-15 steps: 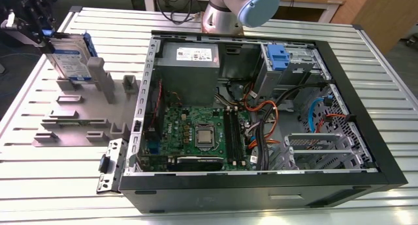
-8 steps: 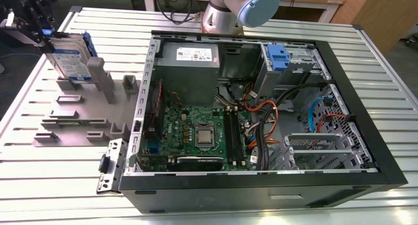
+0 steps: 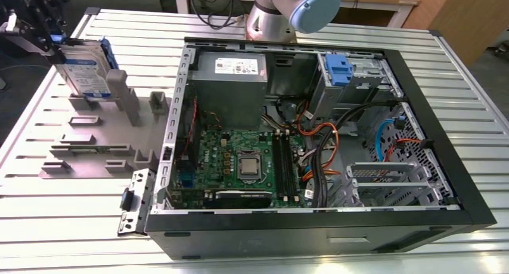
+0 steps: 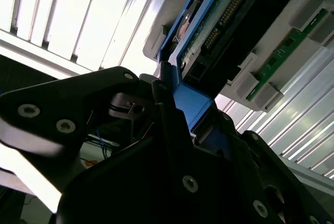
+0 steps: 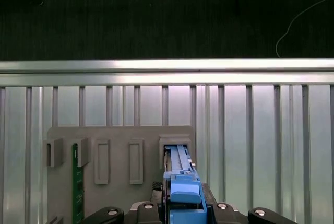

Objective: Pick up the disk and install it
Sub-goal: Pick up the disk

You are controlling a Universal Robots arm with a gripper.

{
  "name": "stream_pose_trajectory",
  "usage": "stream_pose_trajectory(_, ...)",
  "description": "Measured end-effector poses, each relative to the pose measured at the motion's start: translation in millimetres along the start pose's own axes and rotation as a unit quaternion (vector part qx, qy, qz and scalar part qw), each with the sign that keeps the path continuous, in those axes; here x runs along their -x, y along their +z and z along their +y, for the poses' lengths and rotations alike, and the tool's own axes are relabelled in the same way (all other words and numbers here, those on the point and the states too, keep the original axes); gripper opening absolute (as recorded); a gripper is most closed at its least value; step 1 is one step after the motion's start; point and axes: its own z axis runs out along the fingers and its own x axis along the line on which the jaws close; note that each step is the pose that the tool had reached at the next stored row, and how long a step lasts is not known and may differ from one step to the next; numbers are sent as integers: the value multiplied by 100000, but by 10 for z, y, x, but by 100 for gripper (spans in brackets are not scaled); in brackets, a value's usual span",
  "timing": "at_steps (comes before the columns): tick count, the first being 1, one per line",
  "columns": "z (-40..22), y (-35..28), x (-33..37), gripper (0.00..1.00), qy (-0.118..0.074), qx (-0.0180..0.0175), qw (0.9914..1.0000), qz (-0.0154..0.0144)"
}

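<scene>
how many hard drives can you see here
1: the disk stands on edge in the grey holder at the exterior view's left, the gripper clamped on its top rail. Drive bays in the case may hide another.

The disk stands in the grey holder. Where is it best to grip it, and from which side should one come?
Grip the disk by its upper end, across the blue rails, coming from above. It stands on edge in a slot of the grey holder, whose walls hold its lower end, so it likely lifts out upward. The gripper is shut there.
</scene>
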Motion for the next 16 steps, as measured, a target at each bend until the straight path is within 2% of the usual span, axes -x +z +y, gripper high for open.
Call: stream_pose_trajectory(16, 0, -44, 0, 36, 0, -3, 100000, -1)
